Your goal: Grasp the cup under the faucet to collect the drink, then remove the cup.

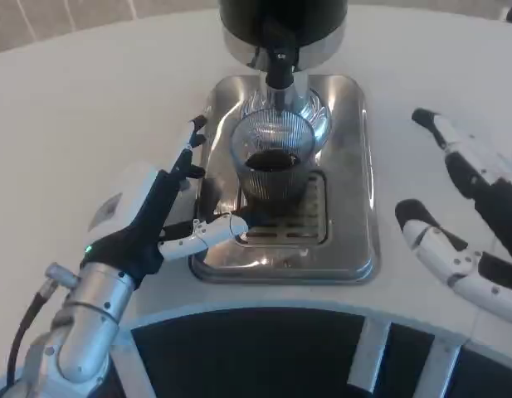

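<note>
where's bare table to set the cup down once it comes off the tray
Bare table lies left of the drip tray, beyond the left hand, and a narrower strip lies between the tray's right rim and the right hand. It is crowded on the tray itself: the cup stands under the faucet, with the left hand's fingers beside it.

Curved white table under soft even light, tiled floor beyond its far edge
</note>
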Controlling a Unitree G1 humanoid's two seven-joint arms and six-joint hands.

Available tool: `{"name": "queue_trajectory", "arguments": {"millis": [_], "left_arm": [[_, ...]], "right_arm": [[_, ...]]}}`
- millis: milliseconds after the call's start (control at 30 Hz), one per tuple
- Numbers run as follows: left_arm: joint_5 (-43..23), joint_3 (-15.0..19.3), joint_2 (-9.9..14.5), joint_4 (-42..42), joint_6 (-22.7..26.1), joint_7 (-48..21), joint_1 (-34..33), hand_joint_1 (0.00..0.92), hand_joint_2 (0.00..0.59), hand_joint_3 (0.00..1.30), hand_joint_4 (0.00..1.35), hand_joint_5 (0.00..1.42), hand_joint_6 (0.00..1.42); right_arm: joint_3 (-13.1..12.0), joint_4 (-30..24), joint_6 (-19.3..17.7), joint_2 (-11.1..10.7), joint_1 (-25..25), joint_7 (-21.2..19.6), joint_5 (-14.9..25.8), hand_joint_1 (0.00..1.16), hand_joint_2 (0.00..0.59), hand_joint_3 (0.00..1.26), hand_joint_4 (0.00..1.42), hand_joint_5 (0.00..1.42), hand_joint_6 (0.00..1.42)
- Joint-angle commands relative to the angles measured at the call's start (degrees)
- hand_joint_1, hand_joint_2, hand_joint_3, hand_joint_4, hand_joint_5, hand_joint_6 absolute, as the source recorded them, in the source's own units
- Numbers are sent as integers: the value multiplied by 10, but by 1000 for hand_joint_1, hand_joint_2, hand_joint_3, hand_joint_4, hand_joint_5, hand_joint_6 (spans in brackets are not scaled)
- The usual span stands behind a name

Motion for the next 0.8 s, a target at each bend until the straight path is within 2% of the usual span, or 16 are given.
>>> {"name": "queue_trajectory", "arguments": {"millis": [33, 300, 533, 800], "left_arm": [[-5, -2, -7, 28, -28, 15, -10, 253, 42, 10, 35, 254, 267], [-11, -1, -20, 93, -84, 41, -37, 290, 44, 0, 0, 202, 173], [-14, -5, -30, 166, -138, 68, -65, 331, 42, 0, 0, 184, 185], [-26, -5, -31, 212, -191, 58, -88, 356, 42, 0, 0, 221, 254]], "right_arm": [[-9, -9, -35, 24, 42, 13, -8, 166, 505, 0, 0, 0, 0], [-25, -9, -84, 65, 84, 40, -11, 167, 504, 0, 0, 0, 0], [-39, -9, -119, 100, 108, 64, -17, 188, 515, 0, 0, 0, 0], [-48, -9, -133, 131, 106, 89, -36, 228, 519, 0, 0, 0, 0]]}}
